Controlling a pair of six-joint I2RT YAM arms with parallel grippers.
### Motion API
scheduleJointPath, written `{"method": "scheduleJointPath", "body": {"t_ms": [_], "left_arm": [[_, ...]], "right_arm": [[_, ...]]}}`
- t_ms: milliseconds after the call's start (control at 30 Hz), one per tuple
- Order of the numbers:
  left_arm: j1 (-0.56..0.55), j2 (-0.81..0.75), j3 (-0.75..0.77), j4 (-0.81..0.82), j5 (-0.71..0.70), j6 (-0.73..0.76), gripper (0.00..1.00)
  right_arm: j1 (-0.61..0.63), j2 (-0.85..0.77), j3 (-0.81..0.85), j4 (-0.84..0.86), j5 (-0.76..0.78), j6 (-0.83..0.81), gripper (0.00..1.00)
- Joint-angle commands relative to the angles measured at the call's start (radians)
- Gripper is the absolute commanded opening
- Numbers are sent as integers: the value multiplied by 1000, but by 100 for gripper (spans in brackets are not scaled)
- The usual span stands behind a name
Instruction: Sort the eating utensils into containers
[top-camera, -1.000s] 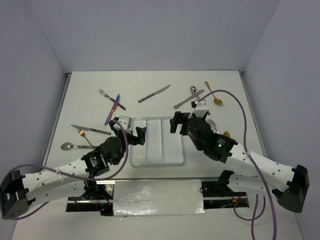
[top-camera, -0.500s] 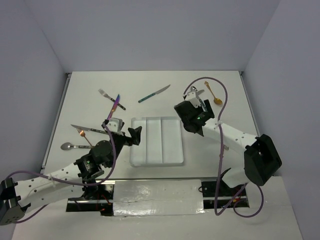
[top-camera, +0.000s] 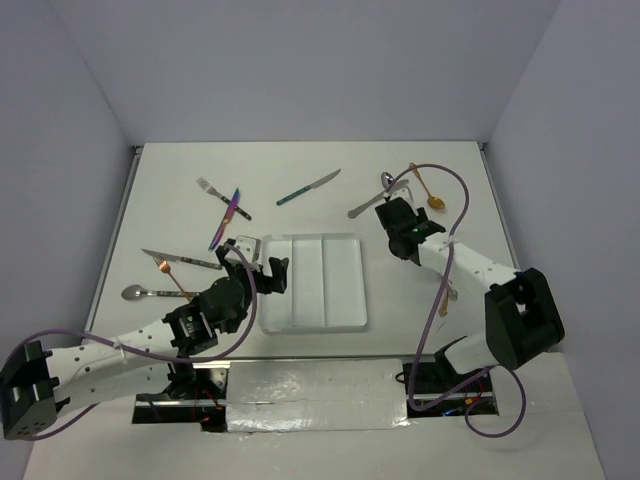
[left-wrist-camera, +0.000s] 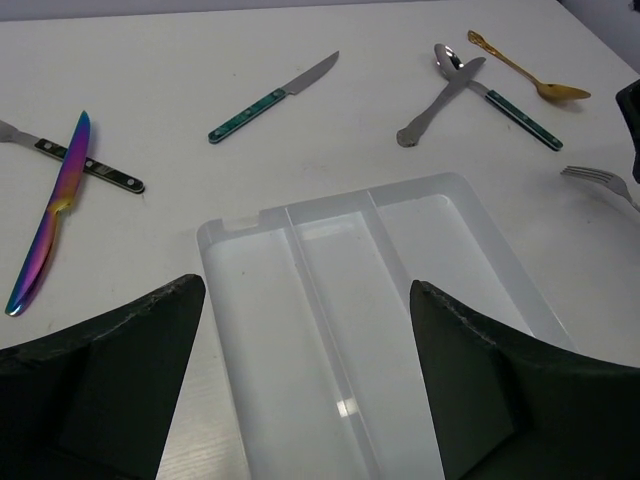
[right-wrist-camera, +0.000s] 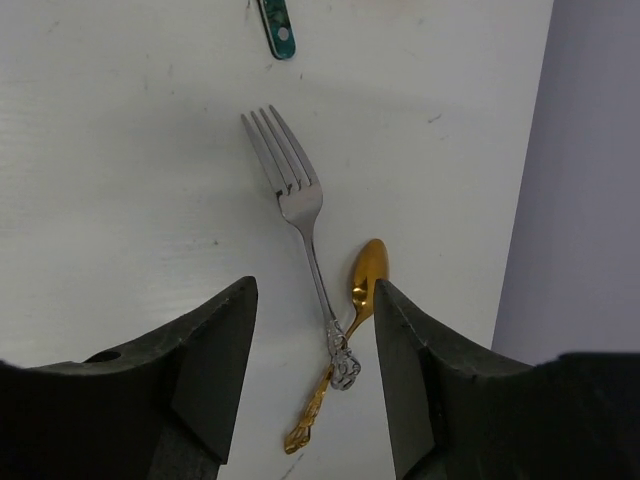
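Observation:
The white tray (top-camera: 312, 243) (left-wrist-camera: 240, 228) has three long compartments that show only bare plastic. My left gripper (top-camera: 264, 271) (left-wrist-camera: 308, 290) hangs open over its far left part. My right gripper (top-camera: 400, 226) (right-wrist-camera: 312, 300) is open, above a silver fork (right-wrist-camera: 295, 195) and a gold spoon (right-wrist-camera: 368, 275) whose ornate handles cross between its fingers. That fork (left-wrist-camera: 600, 183) lies right of the tray. Scattered elsewhere are a teal-handled knife (top-camera: 308, 188) (left-wrist-camera: 275, 98), a purple knife (top-camera: 225, 220) (left-wrist-camera: 50, 225), a dark-handled fork (top-camera: 222, 198) and a teal-handled spoon (top-camera: 388, 182) (left-wrist-camera: 500, 95).
A silver utensil (top-camera: 372, 203) crosses the teal-handled spoon, with another gold spoon (top-camera: 427, 188) beside them. A silver knife (top-camera: 180, 260), copper fork (top-camera: 172, 275) and silver spoon (top-camera: 140, 293) lie left of the tray. The right wall (right-wrist-camera: 590, 180) is close to the fork.
The right arm has swung from the tray's right edge to the right part of the table. The left gripper has shifted only slightly at the tray's left.

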Motion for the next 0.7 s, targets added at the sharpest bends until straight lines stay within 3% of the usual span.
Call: {"method": "scheduleJointPath", "body": {"t_ms": [0, 300, 667], "left_arm": [[-2, -18, 46, 28, 8, -21, 96], [-4, -123, 8, 43, 34, -34, 96], [-2, -87, 29, 22, 47, -45, 96]], "right_arm": [[1, 62, -14, 18, 86, 23, 56], [3, 206, -47, 85, 201, 37, 55], [3, 318, -14, 93, 238, 68, 54]]}}
